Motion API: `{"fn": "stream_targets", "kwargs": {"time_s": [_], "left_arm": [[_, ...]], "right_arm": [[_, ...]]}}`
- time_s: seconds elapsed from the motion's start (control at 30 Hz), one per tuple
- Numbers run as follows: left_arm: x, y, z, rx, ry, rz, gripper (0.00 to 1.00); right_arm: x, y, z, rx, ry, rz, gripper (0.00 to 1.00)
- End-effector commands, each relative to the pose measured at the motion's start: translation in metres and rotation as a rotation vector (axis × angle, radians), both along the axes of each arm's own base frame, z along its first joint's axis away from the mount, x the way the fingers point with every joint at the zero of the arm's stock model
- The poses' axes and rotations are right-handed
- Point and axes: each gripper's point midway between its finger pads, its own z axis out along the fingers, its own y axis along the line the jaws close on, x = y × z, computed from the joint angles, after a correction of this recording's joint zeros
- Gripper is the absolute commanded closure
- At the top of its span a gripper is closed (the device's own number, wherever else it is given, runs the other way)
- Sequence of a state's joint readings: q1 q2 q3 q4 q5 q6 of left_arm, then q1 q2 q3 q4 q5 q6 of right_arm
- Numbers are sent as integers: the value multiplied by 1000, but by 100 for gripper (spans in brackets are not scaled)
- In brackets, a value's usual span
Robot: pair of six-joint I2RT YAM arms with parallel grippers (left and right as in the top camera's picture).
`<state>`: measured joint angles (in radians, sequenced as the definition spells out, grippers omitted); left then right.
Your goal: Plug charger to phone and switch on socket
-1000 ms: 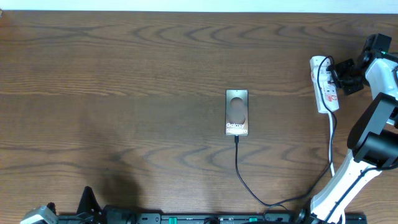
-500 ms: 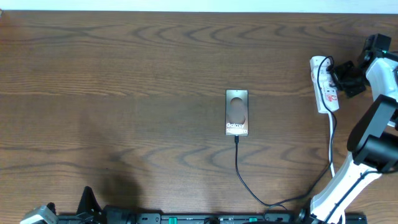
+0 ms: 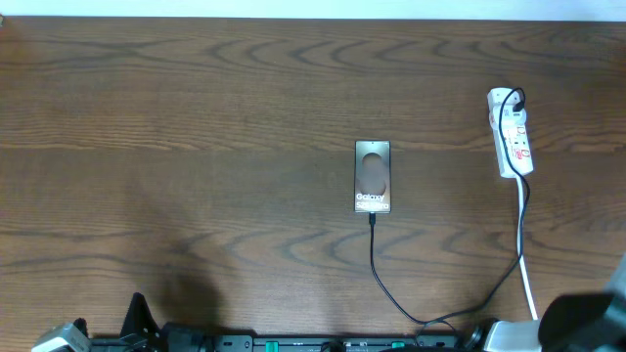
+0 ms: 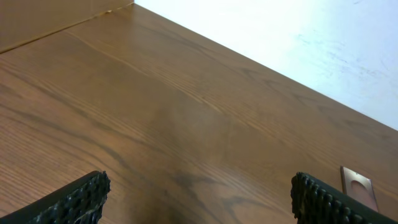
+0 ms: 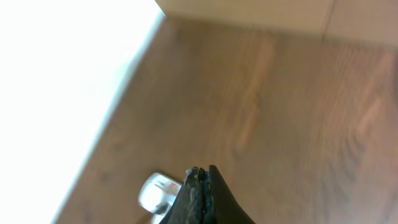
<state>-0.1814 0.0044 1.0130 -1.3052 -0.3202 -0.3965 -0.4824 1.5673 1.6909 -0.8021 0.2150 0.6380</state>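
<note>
From above, the phone (image 3: 373, 177) lies a little right of the middle of the frame on the brown tabletop (image 3: 196, 147). Its long axis runs top to bottom, with the "Galaxy" end toward the bottom edge. The charger (image 3: 373, 249) meets that lower short edge, drops, loops along the bottom of the frame and climbs the right side to the socket (image 3: 512, 137) in the upper right. The socket's long axis also runs nearly top to bottom, leaning slightly, with a black plug (image 3: 514, 98) at its upper end. So the plugging looks done and the right arm is drawing back from the socket, though the switch is too small to tell whether it is already on. Only a dark part of the right arm (image 3: 587, 328) shows, in the bottom right corner, well apart from the socket. In the left wrist view the left claw (image 4: 199, 196) is spread wide and holds nothing, high over bare wood, with the phone (image 4: 359, 185) peeping in at the lower right; it has no part in this step. In the blurred right wrist view the right claw (image 5: 200, 179) is pinched closed on nothing, and the socket's (image 5: 155, 191) rounded white end sits just left of its tip. A good press brings that closed tip straight down on the switch, so the socket neither skids sideways nor snags the charger.
</note>
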Motion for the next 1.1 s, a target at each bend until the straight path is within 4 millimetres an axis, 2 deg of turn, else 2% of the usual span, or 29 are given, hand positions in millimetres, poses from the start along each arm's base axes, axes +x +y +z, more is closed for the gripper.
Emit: {"fn": "stream_targets", "kwargs": {"time_s": [0.0,0.1,0.13,0.2,0.27,0.33,0.43,0.63,0.7,0.77,0.87,0.97,1.07], "left_arm": [[-3,4,1,-5,-8,48,5],[-6,6,1,-5,-8,88,5],[-6,7,1,-5,-8,93,5],[-6,7,1,-5,-8,98,5],[-6,7,1,-5,-8,98,5],[-6,7,1,-5,-8,97,5],[-6,7,1,-5,-8,97,6],[-6,7,2,-6,-9,96,5],[-4,7,8,-9,-37,98,5],[2,7,19,-16,-91,101,5],[11,6,23,-20,-117,101,5],[25,5,14,-18,-106,101,5],[49,2,-2,-17,-90,97,5]], "right_arm": [[-24,18,82,-127,-186,50,99],[-47,37,148,-219,-376,73,99],[-55,44,164,-245,-423,78,99],[-71,58,192,-297,-495,100,99],[-83,71,207,-342,-516,130,99],[-95,87,211,-411,-469,191,98],[-105,99,213,-430,-456,223,99],[-110,146,217,-395,-508,389,99],[-113,155,220,-393,-523,416,99],[-116,158,220,-391,-525,424,99],[-119,159,219,-390,-523,424,99],[-121,159,217,-389,-523,425,99],[-121,159,217,-390,-525,425,99]]}}
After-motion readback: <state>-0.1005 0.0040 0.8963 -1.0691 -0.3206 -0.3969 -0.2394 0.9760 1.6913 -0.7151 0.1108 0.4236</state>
